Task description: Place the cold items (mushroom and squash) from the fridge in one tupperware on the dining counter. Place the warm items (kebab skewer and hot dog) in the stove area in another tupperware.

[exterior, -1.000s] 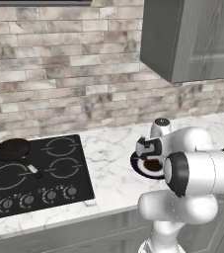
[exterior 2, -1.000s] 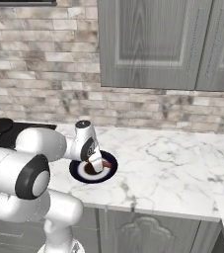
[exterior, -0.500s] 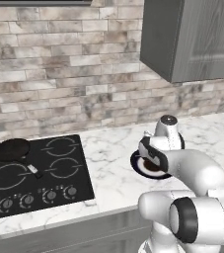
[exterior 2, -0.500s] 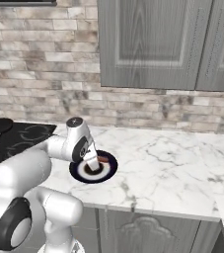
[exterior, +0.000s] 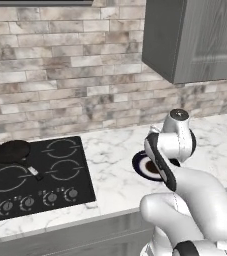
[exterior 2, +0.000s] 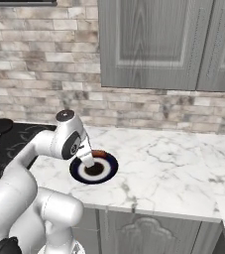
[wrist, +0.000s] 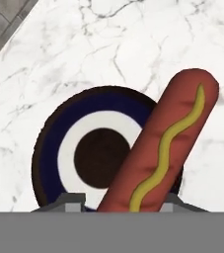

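From the left base view, the white arm bends over a dark-rimmed plate (exterior: 141, 164) on the marble tabletop (exterior: 110, 150), right of the black cooktop (exterior: 35, 175) and its small pan (exterior: 12, 150). From the right base view, the tool (exterior 2: 87, 159) hangs just above the plate. In the hand view, the hot dog (wrist: 160, 148), striped with mustard, sits clamped between the tool's fingers, held over the plate's right side.
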